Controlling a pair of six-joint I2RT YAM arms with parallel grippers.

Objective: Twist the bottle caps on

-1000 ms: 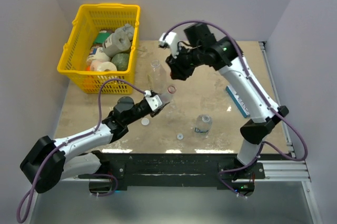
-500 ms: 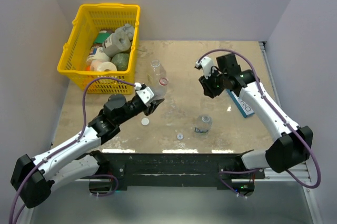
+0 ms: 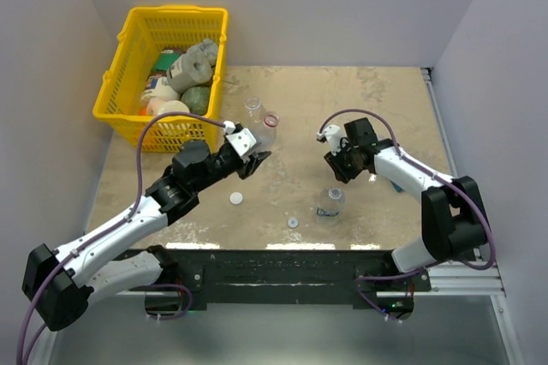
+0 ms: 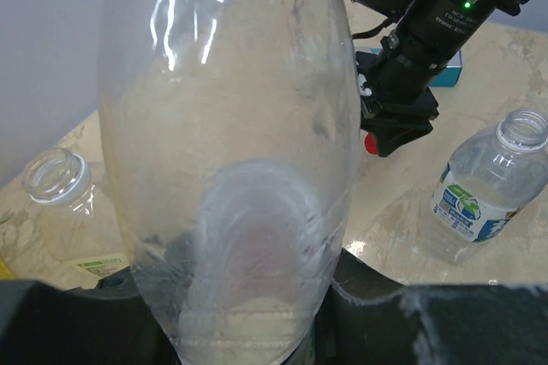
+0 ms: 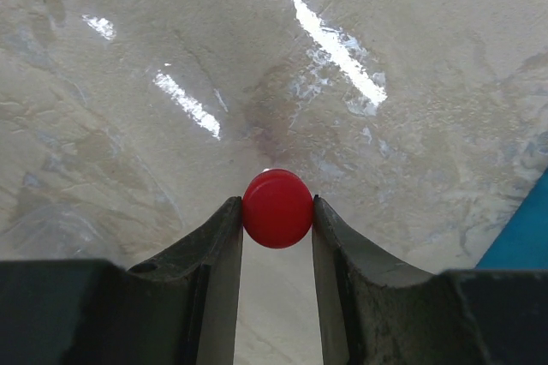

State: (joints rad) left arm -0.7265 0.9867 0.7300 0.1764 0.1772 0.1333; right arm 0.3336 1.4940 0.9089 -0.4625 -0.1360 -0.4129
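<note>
My left gripper (image 3: 254, 158) is shut on the lower body of a clear bottle (image 3: 265, 131) with a red neck ring and holds it raised, its open neck pointing away. The bottle fills the left wrist view (image 4: 231, 125). My right gripper (image 3: 336, 165) is shut on the red cap (image 5: 276, 208), pinched between its fingertips (image 5: 229, 219) low over the table, right of the held bottle. A short blue-labelled bottle (image 3: 330, 202) stands open near the front. Another clear open bottle (image 3: 253, 109) stands behind the held one. A white cap (image 3: 235, 198) and a ring-like cap (image 3: 293, 222) lie on the table.
A yellow basket (image 3: 128, 116) with rolls and other items stands at the back left. A flat blue box (image 4: 447, 79) lies by the right arm; its corner shows in the right wrist view (image 5: 524, 241). The right arm's cable loops above its wrist.
My right gripper has swung away from the held bottle, right and down toward the table, with the red cap. My left gripper has lifted the bottle a little higher and more upright.
</note>
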